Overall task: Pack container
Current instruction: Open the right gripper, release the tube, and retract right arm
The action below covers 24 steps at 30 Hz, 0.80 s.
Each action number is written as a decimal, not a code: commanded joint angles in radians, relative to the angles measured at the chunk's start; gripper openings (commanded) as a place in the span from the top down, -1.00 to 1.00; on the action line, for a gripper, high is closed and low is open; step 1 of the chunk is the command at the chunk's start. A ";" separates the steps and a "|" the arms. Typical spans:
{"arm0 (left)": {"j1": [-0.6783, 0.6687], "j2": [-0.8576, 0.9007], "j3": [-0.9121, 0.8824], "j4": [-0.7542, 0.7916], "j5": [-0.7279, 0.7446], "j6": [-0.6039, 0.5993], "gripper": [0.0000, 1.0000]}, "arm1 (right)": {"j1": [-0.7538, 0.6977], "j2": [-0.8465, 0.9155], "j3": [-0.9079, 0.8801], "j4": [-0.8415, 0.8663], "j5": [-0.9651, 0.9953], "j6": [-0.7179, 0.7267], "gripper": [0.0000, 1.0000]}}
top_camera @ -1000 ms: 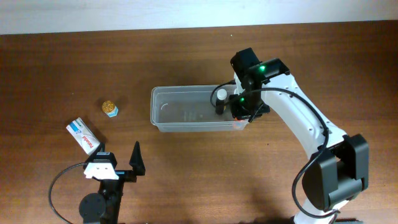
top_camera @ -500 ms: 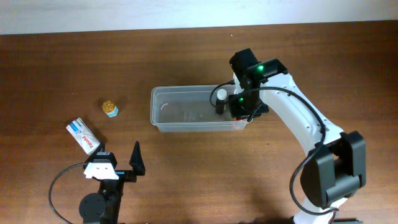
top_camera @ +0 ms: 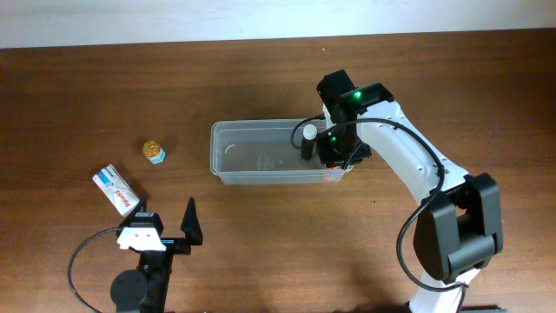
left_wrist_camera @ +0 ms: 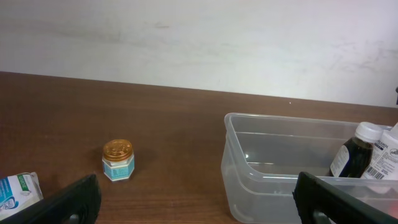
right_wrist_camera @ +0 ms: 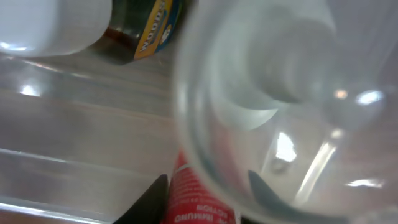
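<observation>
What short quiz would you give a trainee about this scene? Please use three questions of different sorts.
1. True or false: the gold-lidded jar stands on the table, outside the container.
2. Where is the dark bottle with the white cap? A) on the table, beside the jar; B) inside the container, at its right end; C) on the table, behind the container.
3. Fill in: the left end effector has its fingers ___ (open/shut).
Key: 1 true; 2 B; 3 open.
</observation>
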<state>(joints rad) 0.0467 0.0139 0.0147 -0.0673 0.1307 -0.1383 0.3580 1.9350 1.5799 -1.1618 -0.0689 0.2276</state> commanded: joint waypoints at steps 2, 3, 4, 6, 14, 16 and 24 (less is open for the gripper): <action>0.005 -0.009 -0.006 -0.002 -0.004 0.013 -0.99 | 0.007 0.004 0.031 -0.005 0.009 0.002 0.33; 0.005 -0.009 -0.006 -0.002 -0.004 0.013 -0.99 | 0.007 0.004 0.039 -0.009 0.009 0.002 0.33; 0.005 -0.009 -0.006 -0.002 -0.004 0.013 -0.99 | 0.007 0.004 0.050 -0.015 0.009 0.002 0.33; 0.005 -0.009 -0.006 -0.002 -0.004 0.013 -0.99 | 0.007 0.004 0.071 -0.028 0.009 0.002 0.33; 0.005 -0.009 -0.006 -0.002 -0.004 0.013 -0.99 | 0.007 0.003 0.241 -0.149 0.023 -0.002 0.29; 0.005 -0.009 -0.006 -0.002 -0.004 0.013 -0.99 | 0.007 0.003 0.313 -0.195 0.031 -0.003 0.23; 0.005 -0.009 -0.006 -0.002 -0.004 0.013 -0.99 | -0.041 0.001 0.636 -0.407 0.063 0.033 -0.23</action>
<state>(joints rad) 0.0467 0.0135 0.0147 -0.0673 0.1307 -0.1383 0.3519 1.9354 2.1056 -1.5246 -0.0338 0.2291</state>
